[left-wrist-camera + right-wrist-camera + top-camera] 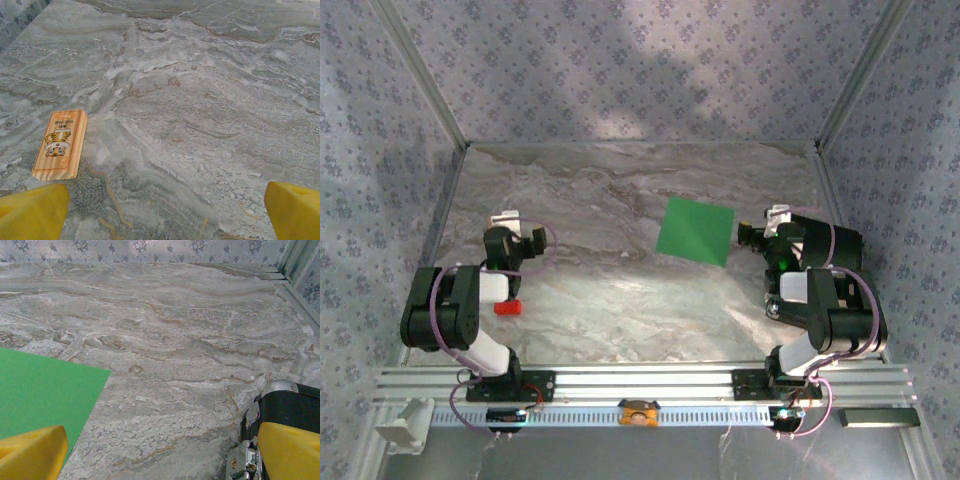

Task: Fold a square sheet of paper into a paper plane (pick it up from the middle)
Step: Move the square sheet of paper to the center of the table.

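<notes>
The square sheet of paper (695,230) is bright green and lies flat and unfolded on the marble table, right of centre. In the right wrist view one corner of the sheet (42,395) reaches in from the left. My right gripper (775,230) stands just right of the sheet, open (160,460), with bare table between its yellow fingertips (30,455). At the left side of the table my left gripper (510,235) is open (165,220), and nothing lies between its fingertips (295,210). The paper plane is out of view.
A small red block (507,307) sits by the left arm. In the left wrist view a wooden block with a tiger picture (59,145) lies ahead on the left. Patterned walls (640,70) close the table on three sides.
</notes>
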Robot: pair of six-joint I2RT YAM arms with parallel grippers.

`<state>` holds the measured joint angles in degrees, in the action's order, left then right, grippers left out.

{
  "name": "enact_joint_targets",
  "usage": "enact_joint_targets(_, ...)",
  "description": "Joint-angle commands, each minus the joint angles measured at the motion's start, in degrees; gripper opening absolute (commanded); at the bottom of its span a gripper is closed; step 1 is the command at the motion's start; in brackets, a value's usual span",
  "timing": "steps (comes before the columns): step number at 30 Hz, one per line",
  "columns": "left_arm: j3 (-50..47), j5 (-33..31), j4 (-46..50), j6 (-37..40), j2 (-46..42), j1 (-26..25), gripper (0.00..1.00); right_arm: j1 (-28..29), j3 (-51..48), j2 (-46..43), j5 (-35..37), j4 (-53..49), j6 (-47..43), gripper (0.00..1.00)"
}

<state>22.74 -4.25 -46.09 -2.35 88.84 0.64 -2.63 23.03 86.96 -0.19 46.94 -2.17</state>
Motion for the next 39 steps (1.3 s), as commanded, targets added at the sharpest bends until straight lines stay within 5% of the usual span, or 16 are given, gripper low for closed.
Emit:
enact_joint_targets(1,1.0,1.1,-0.5,0.5,-1.0,0.3,1.00,0.2,-0.3,0.1,0.3,-1.7,0.5,0.99)
enact_joint_targets(12,1.5,1.3,5.3,0.1,-6.5,0.4,1.00,2.2,-1.2,-3.4,3.4,-2.5,-0.8,0.99)
enact_joint_targets(18,1.7,0.9,12.8,-5.7,-17.6,3.4,1.00,3.0,11.0,-11.5,7.9,-30.5,5.8,0.99)
enact_joint_targets(21,4.1,0.4,17.7,-10.9,-22.4,3.6,1.00,3.5,15.8,-13.8,8.1,-38.8,16.0,0.99)
enact_joint_targets(25,16.2,1.0,43.1,-19.3,-25.8,3.6,1.00,2.1,24.5,-11.3,-10.1,-51.0,22.5,0.99)
enact_joint_targets(29,20.9,-1.6,57.6,-30.3,-27.0,3.7,1.00,4.6,29.8,-4.6,-18.1,-54.4,26.7,0.99)
enact_joint_targets(36,19.1,20.5,55.1,-35.3,-26.9,4.8,1.00,10.5,34.7,5.9,-18.4,-56.3,30.8,0.99)
enact_joint_targets(39,17.3,23.6,53.4,-37.9,-28.0,3.1,1.00,13.3,37.0,8.8,-16.9,-57.6,30.8,0.99)
